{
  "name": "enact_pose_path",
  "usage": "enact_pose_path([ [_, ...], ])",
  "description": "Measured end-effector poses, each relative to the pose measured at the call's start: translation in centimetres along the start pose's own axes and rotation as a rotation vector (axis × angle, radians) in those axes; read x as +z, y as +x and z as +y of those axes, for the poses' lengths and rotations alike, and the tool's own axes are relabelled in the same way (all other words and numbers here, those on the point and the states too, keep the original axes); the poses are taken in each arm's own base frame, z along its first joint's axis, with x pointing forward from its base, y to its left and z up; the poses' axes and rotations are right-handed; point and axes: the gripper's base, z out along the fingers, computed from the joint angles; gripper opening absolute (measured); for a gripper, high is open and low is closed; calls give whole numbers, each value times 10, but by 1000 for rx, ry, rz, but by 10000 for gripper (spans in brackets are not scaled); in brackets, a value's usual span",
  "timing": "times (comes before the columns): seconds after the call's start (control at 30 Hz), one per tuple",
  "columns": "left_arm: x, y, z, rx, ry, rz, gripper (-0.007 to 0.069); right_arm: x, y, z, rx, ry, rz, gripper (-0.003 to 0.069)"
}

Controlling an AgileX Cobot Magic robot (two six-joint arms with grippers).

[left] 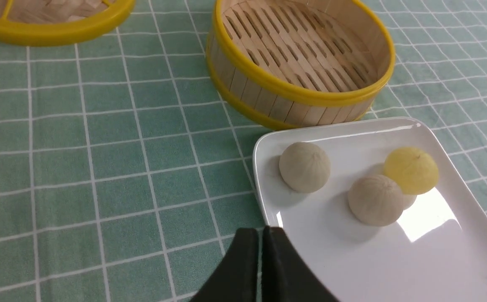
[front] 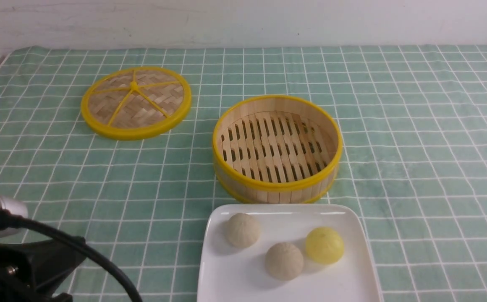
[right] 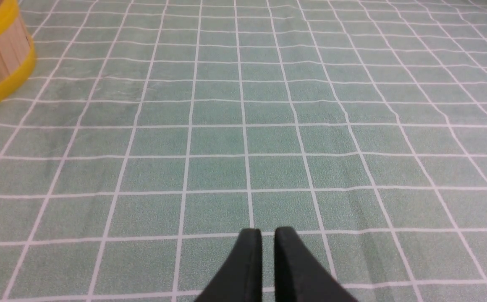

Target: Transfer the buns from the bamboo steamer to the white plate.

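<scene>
While 3 round buns (front: 284, 260) dot glossy plate (front: 243, 285), slatted steamer (front: 277, 147) sits empty.

So I count three small round buns on my one glossy white square plate (front: 354, 228): one bright yellow (front: 324, 245), one pale cream (front: 242, 229), one greyish-tan (front: 284, 261). One round bamboo steamer basket (front: 277, 184), one flat woven lid with yellow rim (front: 136, 102).

Front cam sits high on robot side, facing forward over the whole table. Left wrist cam is close, angled down at white plate (left: 457, 235) and bamboo steamer (left: 302, 94); both also in front view. Right wrist cam is low over cloth, catches only steamer edge.
</scene>
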Motion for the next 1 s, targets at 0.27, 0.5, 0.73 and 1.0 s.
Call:
enact_pose_path([
  [0.27, 6, 7, 1, -23, 20, -29, 52, 0, 0, 0, 0, 0, 0, 83],
  [0.5, 4, 33, 18, -8, -23, -167, 55, 0, 0, 0, 0, 0, 0, 90],
  [0.73, 2, 77, 46, -24, -235, -277, 64, 0, 0, 0, 0, 0, 0, 99],
  [1.0, 5, 113, 66, -74, -456, -330, 73, 0, 0, 0, 0, 0, 0, 108],
])
